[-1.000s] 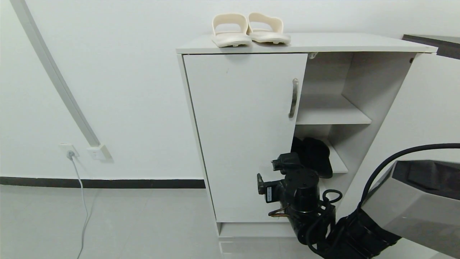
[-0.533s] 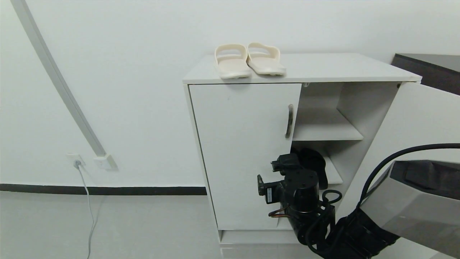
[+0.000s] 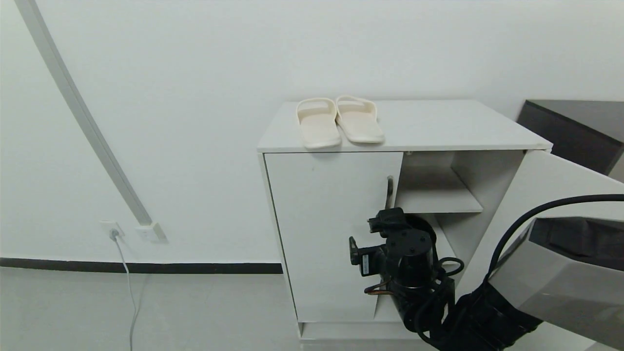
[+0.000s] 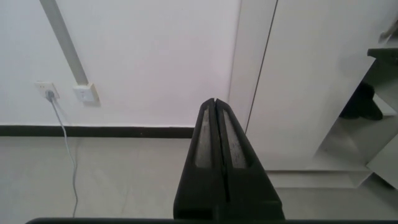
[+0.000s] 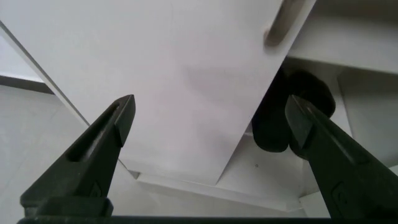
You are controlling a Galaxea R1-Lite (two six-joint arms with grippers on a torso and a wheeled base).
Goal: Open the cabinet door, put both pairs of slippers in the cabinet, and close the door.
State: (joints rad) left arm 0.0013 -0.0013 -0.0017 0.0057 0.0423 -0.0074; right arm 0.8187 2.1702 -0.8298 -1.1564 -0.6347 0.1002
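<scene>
— What has changed for us since a second ago?
— Our head view has shifted. The whole picture has slid downward, so we now look onto the top of the cabinet (image 3: 438, 126). The things themselves have kept their places.

— Largest first, then, from the right pincer?
— The cabinet stands straight ahead of the right gripper (image 5: 210, 106). Its closed door (image 3: 331, 229) faces the fingers, and its open door (image 3: 551, 185) is swung out on the robot's right.

— And the slippers?
— The cream slippers (image 3: 340, 121) lie side by side on the cabinet's top, high above the pincer. The black slippers (image 5: 292, 115) sit on a shelf inside the open half, ahead of it and beyond the closed door's edge. The handle (image 3: 389, 191) is just above it.

— How do our pincers stand?
— The right one is spread wide, with nothing between its fingers, and we see it touching nothing. The left gripper (image 4: 214, 106) has its fingers pressed together and is empty, with the wall (image 4: 143, 56) and the cabinet's side ahead of it.
</scene>
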